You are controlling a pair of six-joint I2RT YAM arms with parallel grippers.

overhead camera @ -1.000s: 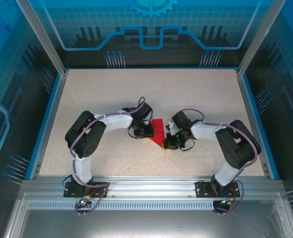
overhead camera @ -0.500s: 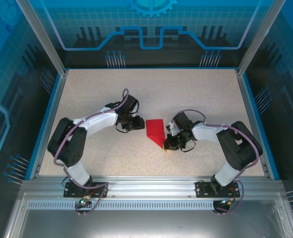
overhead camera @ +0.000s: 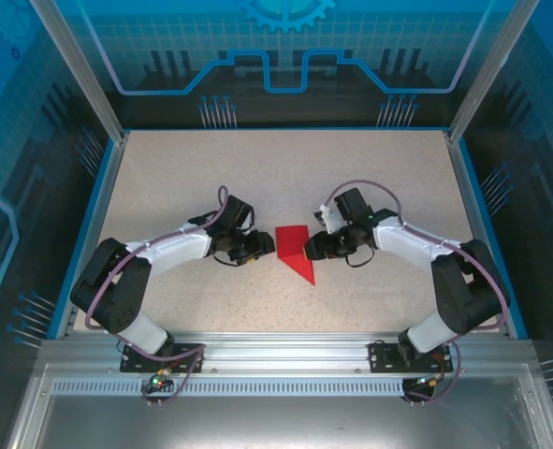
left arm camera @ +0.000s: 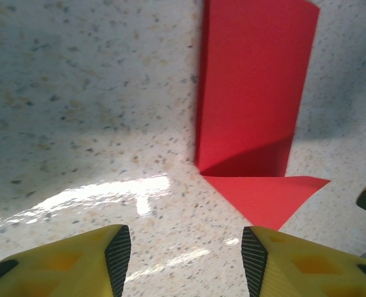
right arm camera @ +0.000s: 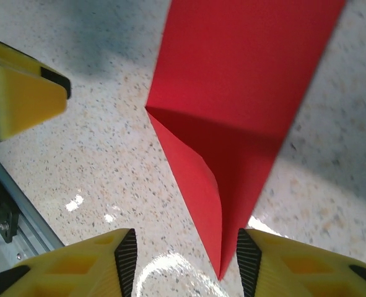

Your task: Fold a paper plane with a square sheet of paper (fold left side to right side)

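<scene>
Left gripper [overhead camera: 261,245]: jaws apart, nothing between the pads, sitting just left of the red paper [overhead camera: 294,249] w/ a sliver of table [overhead camera: 164,178] between. Right gripper [overhead camera: 312,250]: also spread wide, right at the paper's right edge. In its wrist cam the pointed tip lies in the gap between the fingers, not pinched. So we're holding nothing. Paper's partly folded, long axis far-to-near, point toward the arm bases. A flap looks lifted, tho we can't be sure. Right arm's nearer, we reckon. Both arms reach in low, elbows swung outward, wrists aimed at the paper from opp. sides.
</scene>
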